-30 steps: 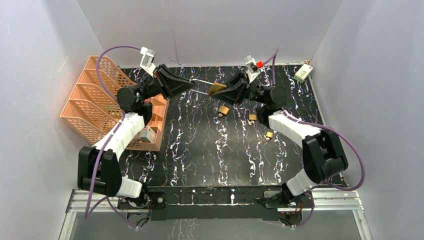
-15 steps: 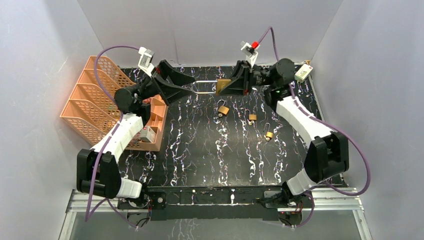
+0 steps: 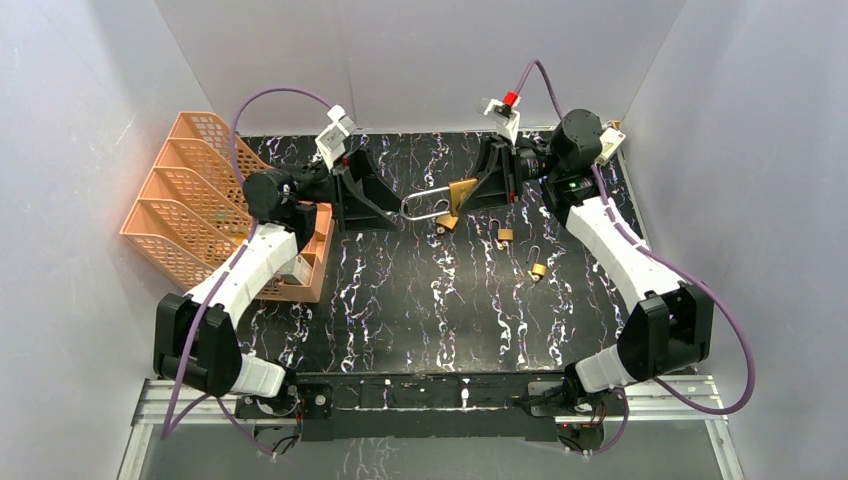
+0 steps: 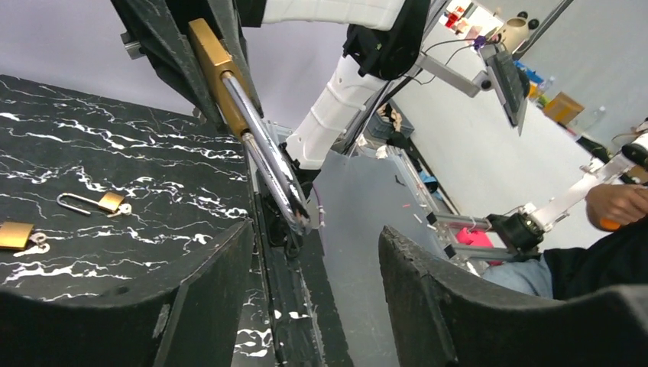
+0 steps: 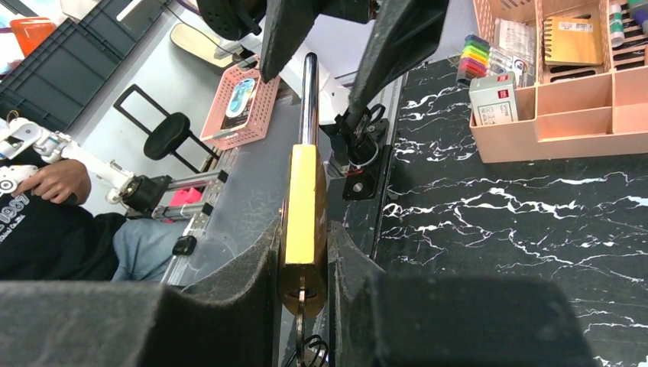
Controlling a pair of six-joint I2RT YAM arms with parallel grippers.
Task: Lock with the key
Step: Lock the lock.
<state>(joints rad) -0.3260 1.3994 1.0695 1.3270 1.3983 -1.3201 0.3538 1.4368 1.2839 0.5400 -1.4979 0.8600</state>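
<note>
Your right gripper (image 5: 304, 264) is clamped on the brass body of the padlock (image 5: 303, 191), holding it in the air above the far part of the table (image 3: 420, 300). Your left gripper (image 4: 317, 237) stands open and holds nothing. If you push the shackle (image 4: 267, 164) off-line, the lock may twist or slip in that narrow grip. Its long axis runs roughly level, with the shackle pointing at the left gripper.

The left gripper (image 3: 392, 208) let go of the padlock (image 3: 461, 191), opened and drew back. The right gripper (image 3: 478, 190) carried it slightly right, its shackle tilting down.
</note>
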